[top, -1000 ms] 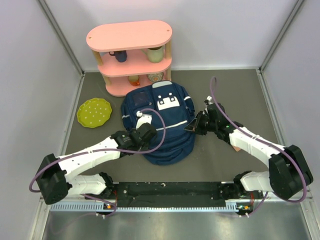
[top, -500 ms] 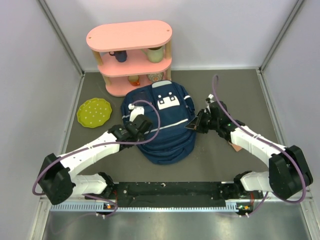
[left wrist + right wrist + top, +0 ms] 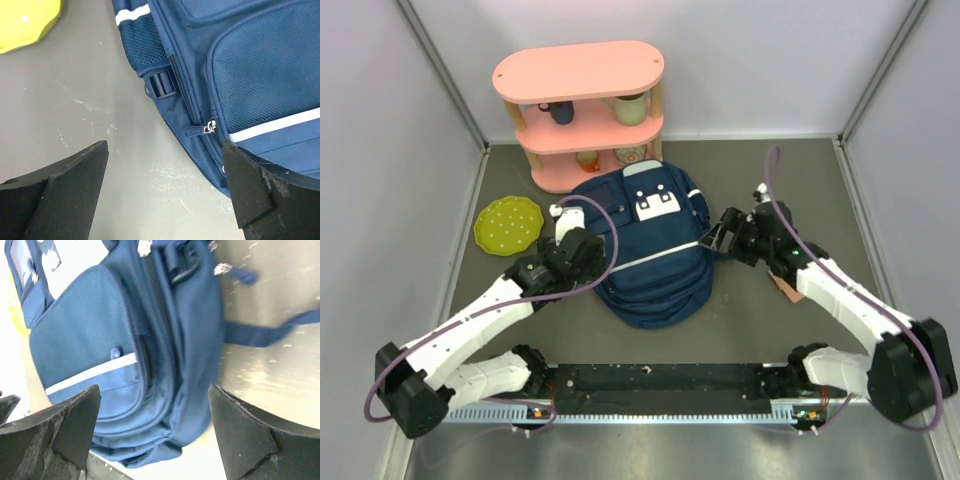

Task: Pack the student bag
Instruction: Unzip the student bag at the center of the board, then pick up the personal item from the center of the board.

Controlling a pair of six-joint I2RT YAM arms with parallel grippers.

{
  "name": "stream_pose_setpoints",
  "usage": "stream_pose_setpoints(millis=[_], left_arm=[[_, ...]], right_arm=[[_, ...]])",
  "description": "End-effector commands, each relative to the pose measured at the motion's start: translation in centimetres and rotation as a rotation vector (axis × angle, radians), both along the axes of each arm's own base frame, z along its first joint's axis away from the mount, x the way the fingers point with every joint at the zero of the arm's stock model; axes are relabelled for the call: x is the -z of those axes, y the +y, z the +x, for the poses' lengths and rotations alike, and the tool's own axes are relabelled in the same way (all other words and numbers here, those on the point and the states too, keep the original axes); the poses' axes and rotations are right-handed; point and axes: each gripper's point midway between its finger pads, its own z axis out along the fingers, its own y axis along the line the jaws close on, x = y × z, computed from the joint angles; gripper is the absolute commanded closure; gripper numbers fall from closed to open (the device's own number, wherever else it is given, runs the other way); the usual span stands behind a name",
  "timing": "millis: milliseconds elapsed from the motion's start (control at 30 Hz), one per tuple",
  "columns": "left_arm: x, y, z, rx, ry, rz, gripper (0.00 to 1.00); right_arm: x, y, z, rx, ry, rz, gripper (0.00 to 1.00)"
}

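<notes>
The student bag point(image 3: 650, 250), a navy backpack with a white stripe and a white buckled patch, lies flat in the middle of the table. My left gripper point(image 3: 564, 218) hovers over its left edge, open and holding nothing. In the left wrist view the left gripper point(image 3: 162, 187) frames bare table, with the bag point(image 3: 260, 75) and a zipper pull point(image 3: 199, 130) just ahead. My right gripper point(image 3: 721, 235) is open beside the bag's right edge. In the right wrist view the right gripper point(image 3: 155, 427) spans the bag's point(image 3: 100, 340) side without touching it, and a loose strap point(image 3: 270, 332) trails off.
A pink three-tier shelf point(image 3: 582, 110) holding cups stands right behind the bag. A yellow-green plate point(image 3: 509, 224) lies to the left, also seen at the top left corner in the left wrist view point(image 3: 25, 20). A small tan object point(image 3: 788, 290) peeks from under the right arm. Grey walls close in both sides.
Both grippers have gone from shut to open. The left one moved left off the top of the bag to its left edge. The right one backed slightly away to the right.
</notes>
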Motion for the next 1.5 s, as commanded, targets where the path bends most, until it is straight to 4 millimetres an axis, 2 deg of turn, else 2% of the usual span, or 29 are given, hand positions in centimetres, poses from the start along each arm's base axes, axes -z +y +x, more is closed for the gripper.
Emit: stream_pose_setpoints(millis=[0, 100, 133, 233, 267, 367, 533, 633, 700, 800, 900, 933, 967, 1000, 1067, 1133, 1167, 1200, 1233, 1267, 1300, 1333, 1367, 1467], left_arm=[[-4.3, 0.5, 0.4, -0.032, -0.106, -0.068, 0.01], [-5.2, -0.9, 0.5, 0.023, -0.123, -0.130, 0.01], [-5.3, -1.4, 0.6, 0.042, -0.126, -0.148, 0.01], [-5.7, -3.5, 0.8, 0.130, -0.131, -0.208, 0.01], [-5.8, -4.1, 0.8, 0.162, -0.132, -0.220, 0.01], [-5.8, -5.7, 0.8, 0.222, -0.124, -0.270, 0.01], [-5.7, -7.5, 0.6, 0.284, -0.103, -0.324, 0.01], [-5.7, -8.6, 0.2, 0.329, -0.090, -0.367, 0.01], [-5.6, -9.2, 0.0, 0.351, -0.081, -0.388, 0.01], [-5.8, -10.7, -0.1, 0.398, -0.074, -0.440, 0.01], [-6.4, -12.5, 0.2, 0.445, -0.078, -0.488, 0.01], [-6.7, -13.3, 0.0, 0.471, -0.070, -0.512, 0.01], [-6.7, -14.5, 0.1, 0.501, -0.064, -0.529, 0.01], [-7.3, -15.3, 0.3, 0.517, -0.071, -0.546, 0.01], [-6.9, -17.2, 0.6, 0.554, -0.051, -0.563, 0.01], [-7.5, -18.9, 0.8, 0.587, -0.039, -0.595, 0.01], [-6.5, -20.2, 0.7, 0.610, 0.004, -0.596, 0.01], [-7.3, -21.2, 1.0, 0.624, -0.003, -0.608, 0.01], [-6.2, -22.2, 1.3, 0.629, 0.026, -0.595, 0.01], [-6.9, -23.4, 1.2, 0.654, 0.019, -0.598, 0.01], [-6.8, -24.0, 1.2, 0.660, 0.025, -0.597, 0.01], [-5.9, -24.9, 1.3, 0.667, 0.049, -0.588, 0.01], [-6.5, -25.9, 1.3, 0.686, 0.044, -0.598, 0.01], [-5.9, -27.7, 1.4, 0.696, 0.069, -0.611, 0.01]], right_arm=[[-3.4, -7.2, 1.1, 0.261, -0.135, -0.171, 0.12], [-2.3, -13.4, 0.6, 0.460, -0.094, -0.274, 0.08], [-1.5, -16.0, 0.4, 0.545, -0.056, -0.292, 0.07], [0.4, -19.8, -1.0, 0.672, 0.039, -0.329, 0.04], [0.9, -22.2, -1.5, 0.771, 0.072, -0.343, 0.04], [2.2, -25.0, -3.3, 0.906, 0.151, -0.366, 0.01], [4.5, -27.6, -5.9, 1.030, 0.256, -0.415, 0.01], [5.4, -28.6, -6.5, 1.050, 0.281, -0.460, 0.01], [6.2, -28.8, -6.3, 1.026, 0.298, -0.485, 0.01], [7.5, -28.0, -5.5, 0.941, 0.327, -0.479, 0.01], [8.6, -26.6, -4.6, 0.858, 0.329, -0.419, 0.01], [8.8, -25.5, -4.2, 0.804, 0.323, -0.379, 0.01], [9.0, -25.1, -4.1, 0.786, 0.319, -0.359, 0.01], [9.0, -24.1, -3.9, 0.751, 0.311, -0.318, 0.02], [9.2, -23.0, -3.8, 0.709, 0.289, -0.270, 0.05], [9.0, -21.2, -3.7, 0.649, 0.274, -0.182, 0.07], [9.6, -20.5, -4.1, 0.633, 0.286, -0.154, 0.10], [9.5, -19.5, -4.1, 0.605, 0.280, -0.103, 0.13], [9.3, -19.0, -4.1, 0.590, 0.263, -0.080, 0.15], [9.8, -18.5, -4.6, 0.579, 0.275, -0.063, 0.18], [9.6, -18.0, -4.5, 0.563, 0.261, -0.033, 0.20], [9.3, -17.7, -4.5, 0.551, 0.239, -0.016, 0.23], [9.4, -17.3, -4.8, 0.534, 0.236, -0.002, 0.25], [7.8, -15.7, -4.6, 0.466, 0.178, 0.069, 0.30]])
